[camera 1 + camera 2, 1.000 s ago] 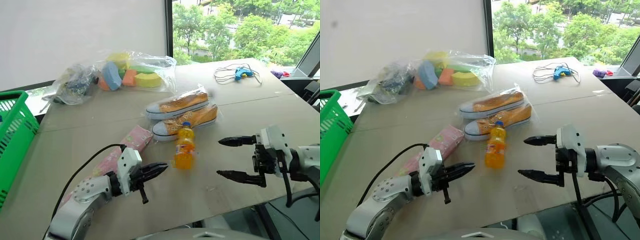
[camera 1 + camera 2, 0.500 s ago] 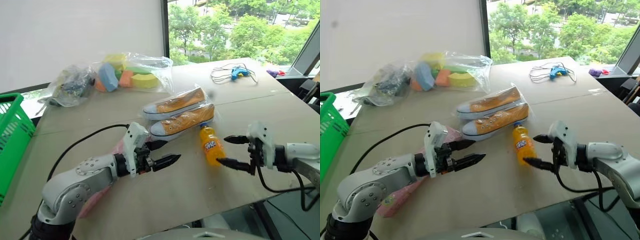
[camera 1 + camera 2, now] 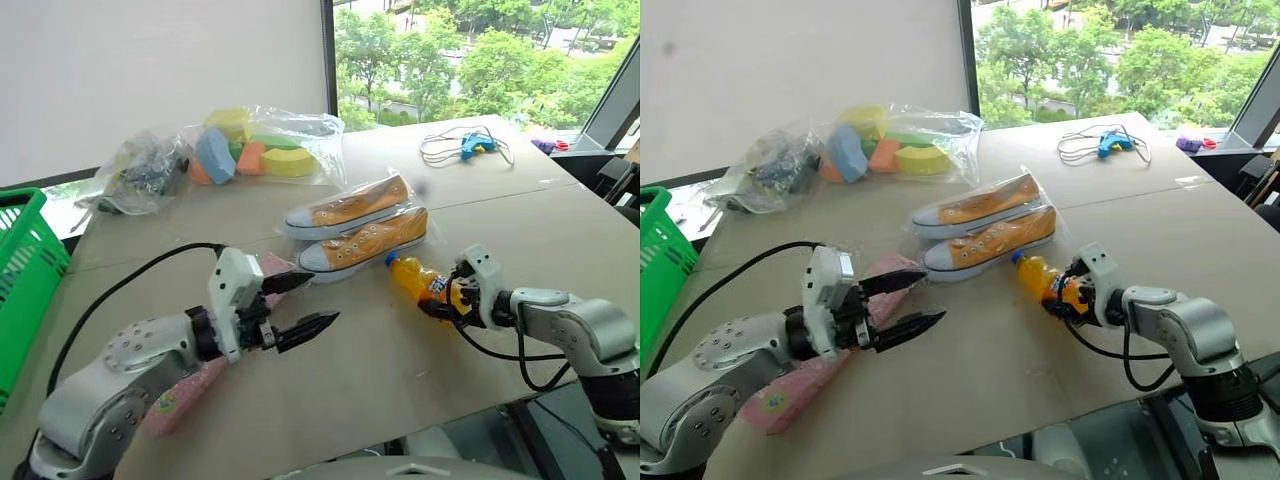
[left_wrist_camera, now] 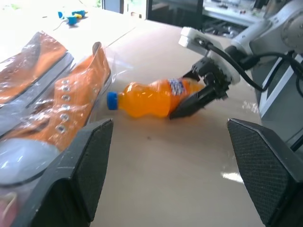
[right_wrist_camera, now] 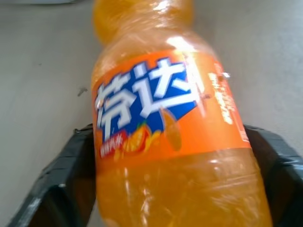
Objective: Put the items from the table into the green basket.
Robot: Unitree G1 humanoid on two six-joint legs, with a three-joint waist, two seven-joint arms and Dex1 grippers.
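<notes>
Orange drink bottle (image 3: 418, 279), lying free a second ago, now lies gripped in our right gripper (image 3: 447, 297); left gripper (image 3: 300, 305) spread empty.

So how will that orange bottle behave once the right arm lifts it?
The orange drink bottle lies on its side on the table, so it would probably roll if it slipped. It looks full, likely heavy for its size. The right end effector grips its smooth label, which may slide.

The orange plastic drink bottle (image 3: 417, 279) has turned on the table, the right gripper (image 3: 446, 296) has closed on it, and the left gripper (image 3: 306, 304) has opened.
</notes>
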